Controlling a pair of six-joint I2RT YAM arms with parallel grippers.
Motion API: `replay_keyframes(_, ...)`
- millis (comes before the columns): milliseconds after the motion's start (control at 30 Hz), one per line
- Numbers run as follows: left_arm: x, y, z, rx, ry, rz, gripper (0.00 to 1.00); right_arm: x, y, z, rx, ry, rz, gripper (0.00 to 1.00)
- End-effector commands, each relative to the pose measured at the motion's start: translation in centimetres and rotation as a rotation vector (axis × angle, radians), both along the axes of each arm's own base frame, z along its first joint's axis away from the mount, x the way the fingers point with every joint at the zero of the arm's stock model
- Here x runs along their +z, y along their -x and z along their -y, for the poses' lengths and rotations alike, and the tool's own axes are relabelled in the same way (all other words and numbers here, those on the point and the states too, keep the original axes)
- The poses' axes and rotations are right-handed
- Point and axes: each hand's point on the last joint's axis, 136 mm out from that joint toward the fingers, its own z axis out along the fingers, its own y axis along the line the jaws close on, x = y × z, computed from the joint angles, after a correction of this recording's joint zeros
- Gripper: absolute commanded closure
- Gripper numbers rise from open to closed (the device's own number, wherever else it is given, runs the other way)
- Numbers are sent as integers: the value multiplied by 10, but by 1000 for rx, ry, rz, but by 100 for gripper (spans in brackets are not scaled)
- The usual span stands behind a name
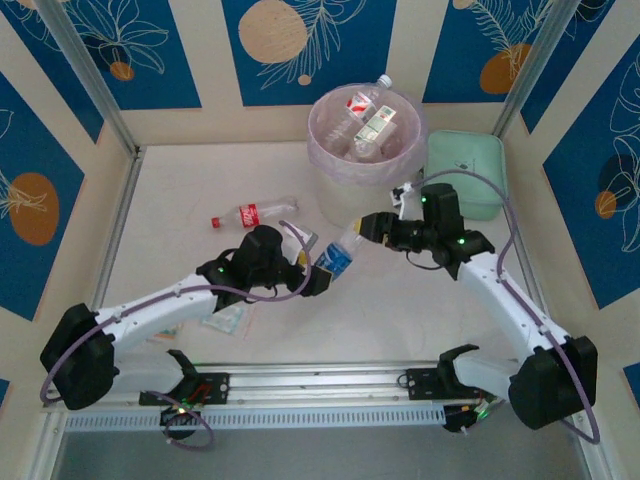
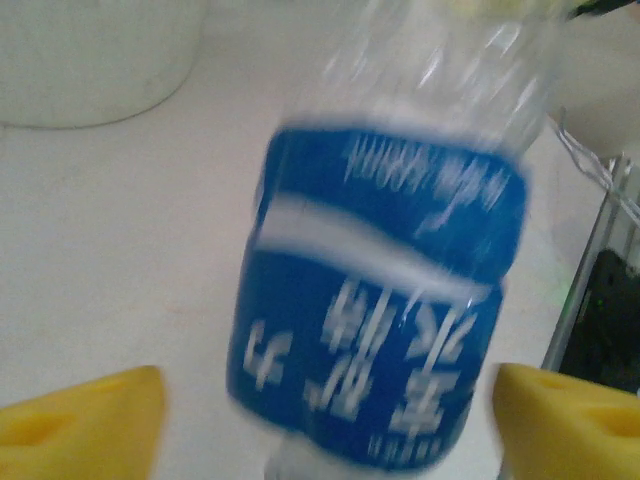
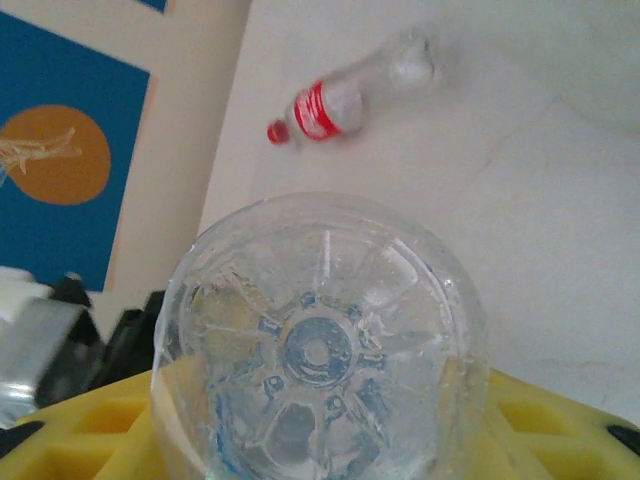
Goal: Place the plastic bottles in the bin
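The plastic bottles (image 1: 368,125) are mostly heaped in the bin (image 1: 338,200), which stands against the far wall, and one neck pokes above its far rim. We see the mint-green case (image 1: 465,172) just beside the bin on the right, in the far right corner. That leaves little room on that side.

A red-labelled bottle (image 1: 255,213) lies on its side on the table (image 1: 190,180), left of the bin and apart from it. Bare table stretches from there to the left wall.

A blue-labelled bottle (image 1: 338,258) hangs tilted between the two arms, in front of the bin and below its rim. The left gripper (image 1: 318,278) sits at the bottle's lower end. Its wrist view shows the yellow pads (image 2: 85,420) spread wide on either side of the blue label, with a clear gap on the left, so those jaws stand apart. The right gripper (image 1: 372,228) is at the upper end. In its wrist view the yellow fingers (image 3: 545,420) press against both sides of the bottle's clear base, so we take it as clamped on that bottle.

A flat clear packet (image 1: 230,320) lies under the left arm, close to the near edge.
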Motion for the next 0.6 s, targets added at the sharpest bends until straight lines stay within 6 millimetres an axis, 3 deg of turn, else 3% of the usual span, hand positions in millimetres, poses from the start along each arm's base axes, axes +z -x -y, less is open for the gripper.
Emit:
replay_keyframes(0,17,-4,-9,54,11,47,1,77,4,26,-36,56,214,52)
replay_keyframes(167,18,-3,-31,127,-19,64,1,175,0,83,-208,201,495,59)
replay_keyframes(233,16,-5,-40,167,-27,68,0,214,-7,108,-309,266,606,62)
replay_keyframes(300,12,-7,-47,211,-30,57,1,240,-23,128,-399,326,682,64)
replay_keyframes(400,7,-8,-56,260,-36,35,1,259,-63,152,-510,382,740,69)
replay_keyframes(567,3,-3,-69,298,-66,12,1,254,-134,158,-523,387,703,71)
